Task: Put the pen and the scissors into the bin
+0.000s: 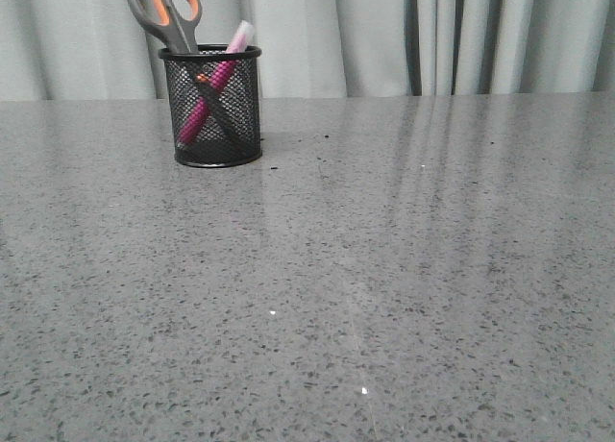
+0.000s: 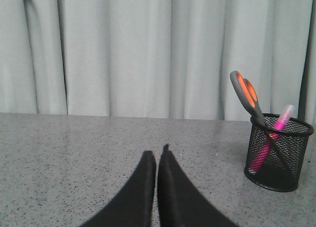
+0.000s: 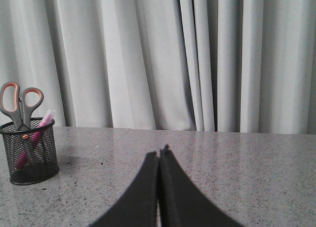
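The black mesh bin (image 1: 212, 110) stands at the table's far left. The scissors (image 1: 163, 14) stand in it blades down, with the grey and orange handles above the rim. The pink pen (image 1: 216, 82) leans in it, its whitish cap above the rim. The bin (image 2: 277, 153) with the scissors (image 2: 245, 93) and pen (image 2: 276, 130) also shows in the left wrist view, and the bin (image 3: 29, 153), scissors (image 3: 20, 103) and pen (image 3: 42, 124) in the right wrist view. My left gripper (image 2: 157, 151) is shut and empty, well away from the bin. My right gripper (image 3: 160, 151) is shut and empty, far from the bin.
The grey speckled table (image 1: 384, 269) stretches wide in front of the bin. A pale pleated curtain (image 1: 384, 38) hangs behind the table's far edge. Neither arm shows in the front view.
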Tool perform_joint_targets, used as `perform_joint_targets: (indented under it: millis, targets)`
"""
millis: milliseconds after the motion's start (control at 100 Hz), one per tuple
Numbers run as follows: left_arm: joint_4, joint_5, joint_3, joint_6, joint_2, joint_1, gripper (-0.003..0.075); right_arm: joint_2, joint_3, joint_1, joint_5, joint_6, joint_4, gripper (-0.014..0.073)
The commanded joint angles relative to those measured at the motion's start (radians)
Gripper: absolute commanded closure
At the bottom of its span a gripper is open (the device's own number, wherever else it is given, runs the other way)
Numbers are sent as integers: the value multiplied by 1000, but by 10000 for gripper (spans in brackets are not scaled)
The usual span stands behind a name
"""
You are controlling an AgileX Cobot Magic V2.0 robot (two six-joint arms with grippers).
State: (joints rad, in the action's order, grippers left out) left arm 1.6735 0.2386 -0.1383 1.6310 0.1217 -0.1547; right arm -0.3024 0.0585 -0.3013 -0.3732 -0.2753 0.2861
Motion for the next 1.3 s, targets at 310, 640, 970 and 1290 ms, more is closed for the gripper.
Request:
perform_joint_targets:
  millis: [310,640,970,1290]
  targets:
    - [29,20,-28,-2,9,0,739,-4,26,6,-69,-9,-6,669]
    - [-179,18,-37,-167,9,0,739,-4,26,6,-69,-9,-6,669]
    - [-1364,-113,-36,-1356,7,32,739,-4,26,6,-69,-9,-6,669]
    - [-1644,-224,90,-1563,-82,118,739,-4,26,6,-69,-9,-6,669]
